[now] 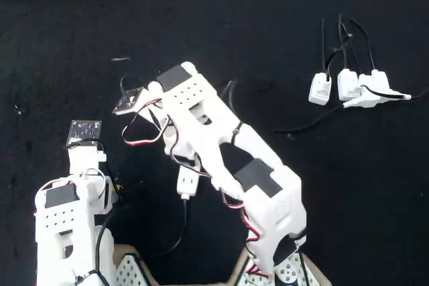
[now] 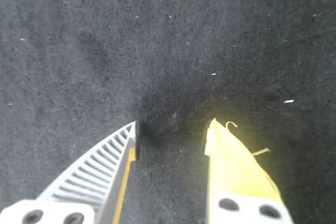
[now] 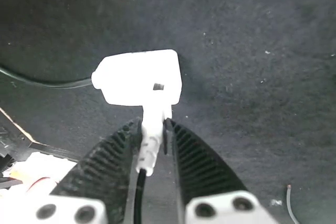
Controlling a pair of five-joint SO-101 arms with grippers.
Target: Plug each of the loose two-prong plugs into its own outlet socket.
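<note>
Your right gripper (image 3: 154, 125) is clenched on a plug (image 3: 148, 153) by its neck, nose touching the socket (image 3: 139, 77) at lower centre of the high view, likely lined up for the push. Left gripper (image 2: 173, 123) is spread over bare table (image 2: 157, 35). Other plugs and sockets (image 1: 348, 86) sit upper right.

The high view looks steeply down over the black table (image 1: 281, 25) from the arms' base side, taking in both arms. The left wrist view looks along the left gripper (image 2: 173, 124) at bare table, very near. The right wrist view looks along the right gripper (image 3: 155, 124), close on a white plug (image 3: 151, 145) and what may be its socket (image 3: 137, 77). The high view shares that spot, beneath the right arm.
</note>
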